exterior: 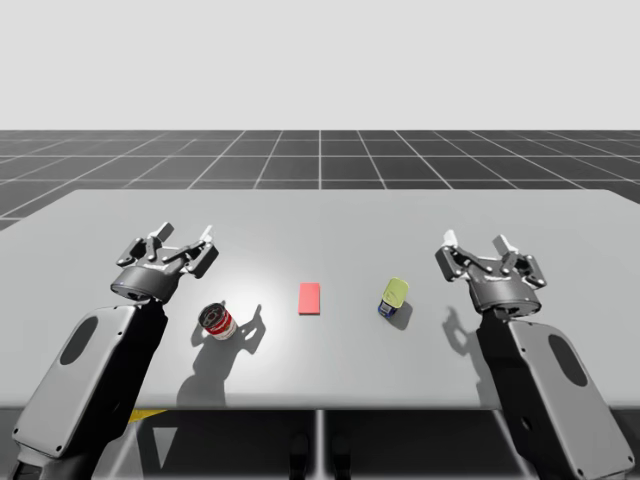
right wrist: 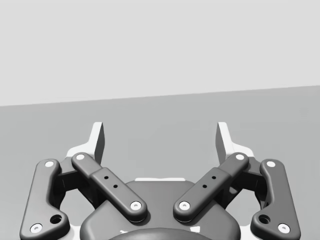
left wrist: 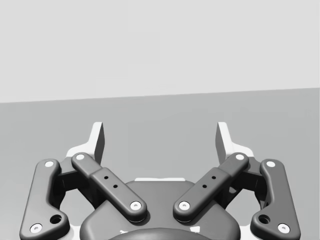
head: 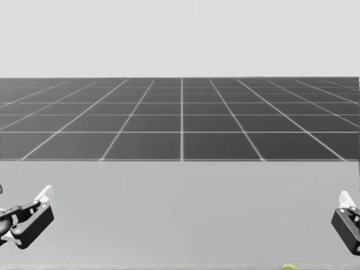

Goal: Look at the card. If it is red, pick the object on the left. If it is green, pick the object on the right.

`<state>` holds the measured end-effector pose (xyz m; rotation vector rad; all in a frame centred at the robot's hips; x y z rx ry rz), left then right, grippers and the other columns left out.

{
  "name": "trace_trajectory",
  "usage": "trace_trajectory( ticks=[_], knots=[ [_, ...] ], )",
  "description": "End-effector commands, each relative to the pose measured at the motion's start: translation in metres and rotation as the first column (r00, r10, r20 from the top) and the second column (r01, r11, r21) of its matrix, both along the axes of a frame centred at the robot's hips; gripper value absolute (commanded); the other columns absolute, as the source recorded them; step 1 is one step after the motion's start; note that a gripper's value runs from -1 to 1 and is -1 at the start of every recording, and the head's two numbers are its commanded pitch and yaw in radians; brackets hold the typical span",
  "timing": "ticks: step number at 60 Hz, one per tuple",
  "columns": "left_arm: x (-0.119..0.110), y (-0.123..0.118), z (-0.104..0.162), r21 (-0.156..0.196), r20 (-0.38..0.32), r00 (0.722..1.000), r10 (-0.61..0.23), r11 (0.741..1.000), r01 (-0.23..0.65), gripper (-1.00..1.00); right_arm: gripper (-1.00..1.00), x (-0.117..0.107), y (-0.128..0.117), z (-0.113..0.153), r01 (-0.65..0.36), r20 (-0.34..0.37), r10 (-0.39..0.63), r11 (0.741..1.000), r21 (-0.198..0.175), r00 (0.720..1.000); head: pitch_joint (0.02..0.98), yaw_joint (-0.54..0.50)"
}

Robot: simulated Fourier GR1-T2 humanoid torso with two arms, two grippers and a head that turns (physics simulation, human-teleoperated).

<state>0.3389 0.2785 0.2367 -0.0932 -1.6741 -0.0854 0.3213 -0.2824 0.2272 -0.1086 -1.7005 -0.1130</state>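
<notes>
Card on grey table — gridded floor beyond.

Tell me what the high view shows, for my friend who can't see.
A flat red card lies on the grey table, between a red-and-white round can on its left and a small yellow-green and blue can on its right. My left gripper and right gripper hang open, touching nothing.

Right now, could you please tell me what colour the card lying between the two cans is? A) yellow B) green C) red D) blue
C: in the high view the card, lying flat between the red can and the green-and-blue can, is red.
</notes>
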Motion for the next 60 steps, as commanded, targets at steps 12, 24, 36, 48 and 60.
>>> trace_trajectory(
  ticks=[12, 24, 36, 48, 60],
  knots=[
    [0.0008, 0.0008, 0.0006, 0.006, 0.005, 1.000, -0.004, 1.000, 0.003, -1.00, -1.00, 0.0029, -0.0027, -0.0006, 0.064, 0.045, -0.062, 0.996, -0.062, 0.997, 0.627, 0.01],
    [0.0008, 0.0010, 0.0013, 0.008, 0.012, 1.000, -0.006, 1.000, 0.006, -1.00, -1.00, 0.0027, -0.0028, -0.0023, 0.071, 0.072, -0.064, 0.992, -0.104, 0.995, 0.781, 0.02],
    [0.0011, 0.0008, 0.0018, 0.008, 0.013, 1.000, -0.008, 1.000, 0.008, -1.00, -1.00, 0.0025, -0.0021, -0.0028, 0.073, 0.079, -0.064, 0.990, -0.122, 0.995, 0.843, 0.03],
    [0.0004, 0.0010, 0.0026, 0.004, 0.015, 1.000, -0.007, 1.000, 0.007, -1.00, -1.00, 0.0020, -0.0008, -0.0036, 0.075, 0.077, -0.065, 0.988, -0.134, 0.995, 0.843, 0.04],
    [-0.0002, 0.0012, 0.0030, 0.002, 0.015, 1.000, -0.004, 1.000, 0.004, -1.00, -1.00, 0.0011, 0.0002, -0.0041, 0.065, 0.070, -0.056, 0.988, -0.138, 0.996, 0.853, 0.10]
  ],
)
